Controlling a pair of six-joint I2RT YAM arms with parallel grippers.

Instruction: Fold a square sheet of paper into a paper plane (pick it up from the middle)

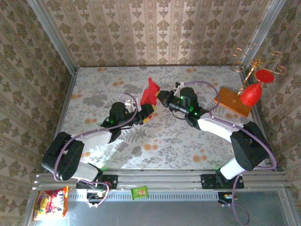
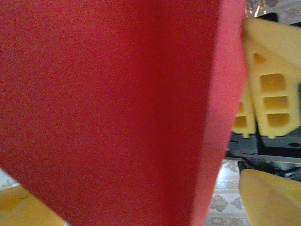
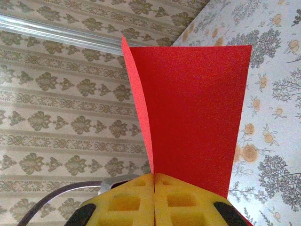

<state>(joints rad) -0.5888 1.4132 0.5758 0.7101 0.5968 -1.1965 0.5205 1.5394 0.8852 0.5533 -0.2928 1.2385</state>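
Seen from above, the thin bright red paper sheet stands lifted off the floral-patterned surface, well to the left of the orange-brown wooden board. The right pincer meets it on the board's side, and the left pincer on the side away from the board. The right wrist view adds the grip itself: two yellow ribbed fingers are pressed flat together on the sheet's lower edge. The sheet rises from them as one broad leaf with a straight top edge and a narrower leaf curling off a crease. In the left wrist view the sheet looms close and blurred, with a darker fold line running down it. The left pincer's own yellow fingers sit at the bottom corners, spread wide with the sheet between them; they seem not to clamp it, though contact is hard to judge so close. The board lies against the surface's right edge, close to the patterned wall, with a red goblet-shaped ornament and a gold wire stand at its far end. The stretch from the board to the sheet is bare, and the surface on the sheet's other side lies open to the metal corner post. Nearer the camera than the board, past the aluminium rail, lie a yellow-and-red snack packet and a small green packet; their print is too small to read.
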